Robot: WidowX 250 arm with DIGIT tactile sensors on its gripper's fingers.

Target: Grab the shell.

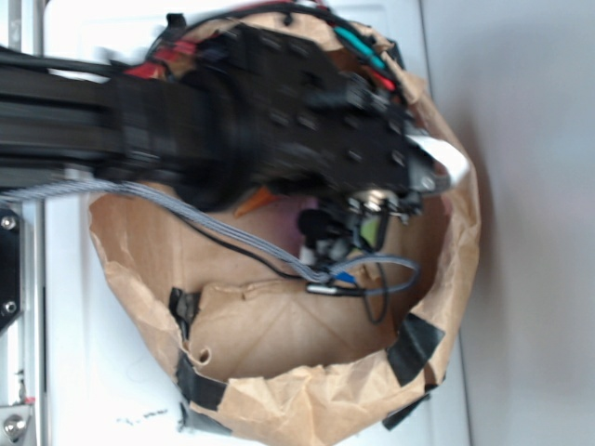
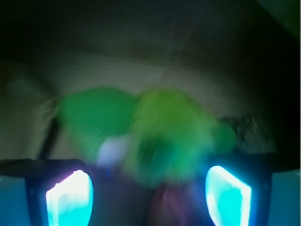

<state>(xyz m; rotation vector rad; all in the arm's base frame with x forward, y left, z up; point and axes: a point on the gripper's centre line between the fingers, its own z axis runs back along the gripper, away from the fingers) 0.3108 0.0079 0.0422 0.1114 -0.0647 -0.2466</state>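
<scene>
Orange sliver (image 1: 260, 200) under arm sits inside paper bag (image 1: 446, 279), mostly hidden. Your gripper (image 2: 149, 197) is spread, blurred green thing (image 2: 164, 136), likely shell, between fingers. Stay over green as you pinch.

The black arm (image 1: 139, 121) is reaching in from the left of the exterior view and extending toward the right, its outline smeared by motion blur. The wrist section (image 1: 325, 121) is lying across the upper middle of the frame. The gripper (image 2: 148, 193) is pointing downward; in the wrist view its two fingers (image 2: 70, 195) are glowing cyan and standing well apart, one at the left and one at the right.
</scene>
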